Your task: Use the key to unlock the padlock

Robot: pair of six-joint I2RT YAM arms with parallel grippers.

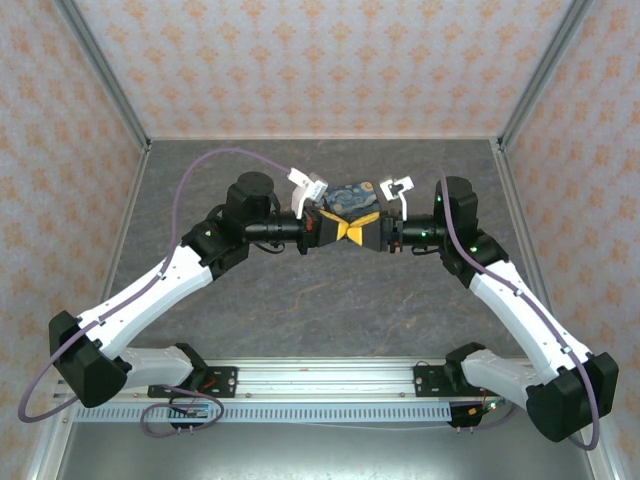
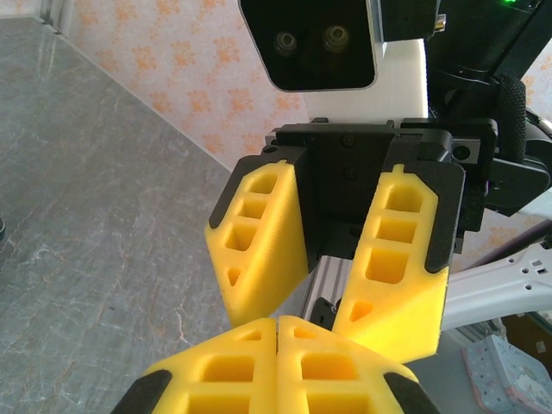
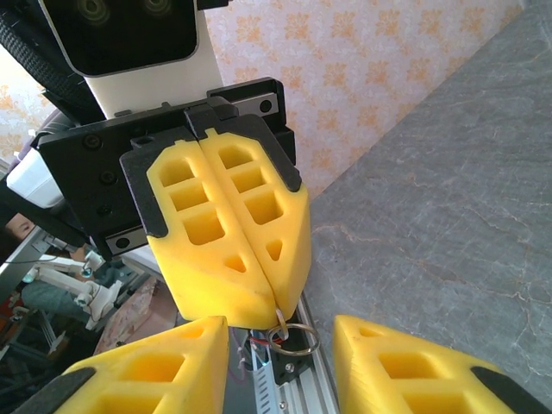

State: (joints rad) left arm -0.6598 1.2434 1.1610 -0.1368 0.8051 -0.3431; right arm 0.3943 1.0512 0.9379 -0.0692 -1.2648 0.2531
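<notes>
1. Facing the right wrist camera, the left gripper (image 3: 263, 302) has its two yellow fingers pressed flat together. The key (image 3: 279, 317) pokes out of the seam at their tips, at 6 o'clock. A thin wire ring (image 3: 316, 338) dangles from it.
2. That same view puts the right gripper (image 3: 278, 345) at the bottom edge. Its fingers are partly open, at 7 and 5 o'clock of the ring, and touch neither ring nor key.
3. From the left wrist, the pinched pair sits at 6 o'clock with no gap between the fingers. The other tool faces it head-on with its jaws parted, one finger at 10 o'clock and one at 2 o'clock.
4. From above, key and ring are too small to make out. This view adds the setting: the two tools meet tip to tip over the middle of the grey table (image 1: 330, 300), and a blue-and-yellow painted tin (image 1: 350, 195) lies just beyond them at 12 o'clock.
5. The left arm rises from its base at 7 o'clock and bends at the elbow, and its forearm points toward 3 o'clock. The right arm mirrors it from 5 o'clock, its forearm pointing toward 9 o'clock.
</notes>
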